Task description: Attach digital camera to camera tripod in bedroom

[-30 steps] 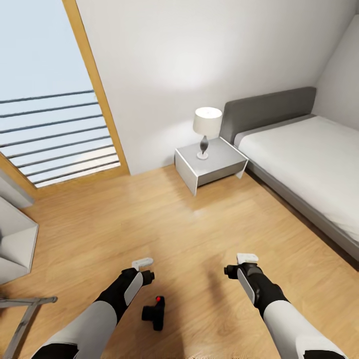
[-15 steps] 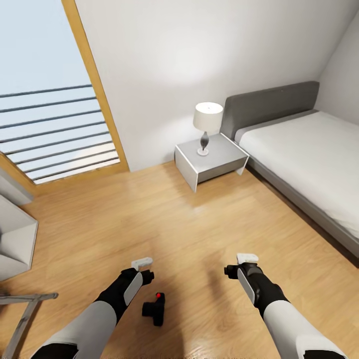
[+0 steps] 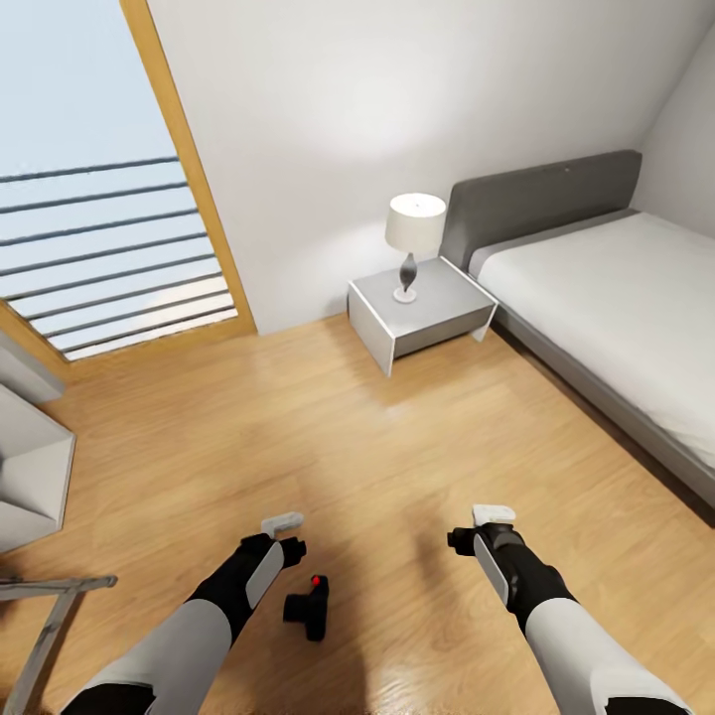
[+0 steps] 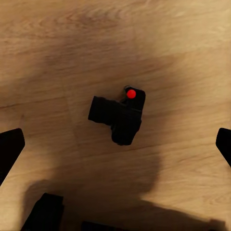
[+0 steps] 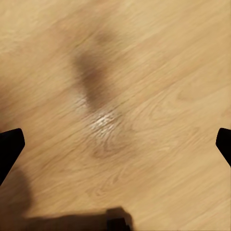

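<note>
Camera view crept forward — left wrist shows digital camera (image 4: 119,115) between open claw tips

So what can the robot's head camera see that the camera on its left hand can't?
The head view alone takes in the room: a grey bed, a white lamp on a nightstand, a big window, a silver tripod leg and both arms with the left gripper and right gripper. The left wrist view alone gives a close look straight down on the camera, with dark fingertips spread wide at the picture's edges. Both share the digital camera with its red button, lying on the wood floor, held by nothing.
</note>
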Robot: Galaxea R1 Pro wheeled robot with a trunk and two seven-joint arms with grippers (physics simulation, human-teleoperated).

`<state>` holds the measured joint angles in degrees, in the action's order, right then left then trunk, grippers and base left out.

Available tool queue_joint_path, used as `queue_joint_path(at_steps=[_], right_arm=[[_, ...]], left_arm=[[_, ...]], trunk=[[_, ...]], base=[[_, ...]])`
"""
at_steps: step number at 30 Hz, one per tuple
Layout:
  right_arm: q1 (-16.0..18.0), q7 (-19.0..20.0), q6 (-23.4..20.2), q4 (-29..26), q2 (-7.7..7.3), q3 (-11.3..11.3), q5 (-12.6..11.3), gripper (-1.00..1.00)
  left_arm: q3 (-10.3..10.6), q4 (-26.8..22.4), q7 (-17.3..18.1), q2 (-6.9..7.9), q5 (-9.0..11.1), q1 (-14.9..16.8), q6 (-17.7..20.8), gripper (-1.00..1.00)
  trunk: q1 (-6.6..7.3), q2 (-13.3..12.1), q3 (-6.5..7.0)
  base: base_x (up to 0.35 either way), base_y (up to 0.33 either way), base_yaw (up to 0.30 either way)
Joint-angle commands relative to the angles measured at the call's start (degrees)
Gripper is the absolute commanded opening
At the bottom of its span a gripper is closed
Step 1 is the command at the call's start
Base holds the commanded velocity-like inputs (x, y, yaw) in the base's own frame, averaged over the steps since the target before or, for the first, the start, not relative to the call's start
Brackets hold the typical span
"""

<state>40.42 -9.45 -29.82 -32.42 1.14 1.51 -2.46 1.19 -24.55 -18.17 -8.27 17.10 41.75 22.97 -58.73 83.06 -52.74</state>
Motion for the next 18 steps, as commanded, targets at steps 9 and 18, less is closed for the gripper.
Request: queue_joint_path(at_steps=[9,18], right_arm=[[0.0,-0.29,-0.24,-0.09,0.14,0.14,-0.27,1.0],[0.01,-0.31,-0.24,-0.09,0.24,0.01,-0.33,1.0]], left_arm=[[0.13,-0.12,-0.39,-0.02,0.44,0.0,0.23,1.0],[0.18,-0.05,-0.09,-0.06,0.54,0.0,0.34,1.0]], trunk=[[0.0,0.02,-0.87],[0.0,0.02,-1.7]], base=[[0.0,0.0,0.0],[0.0,0.0,0.0]])
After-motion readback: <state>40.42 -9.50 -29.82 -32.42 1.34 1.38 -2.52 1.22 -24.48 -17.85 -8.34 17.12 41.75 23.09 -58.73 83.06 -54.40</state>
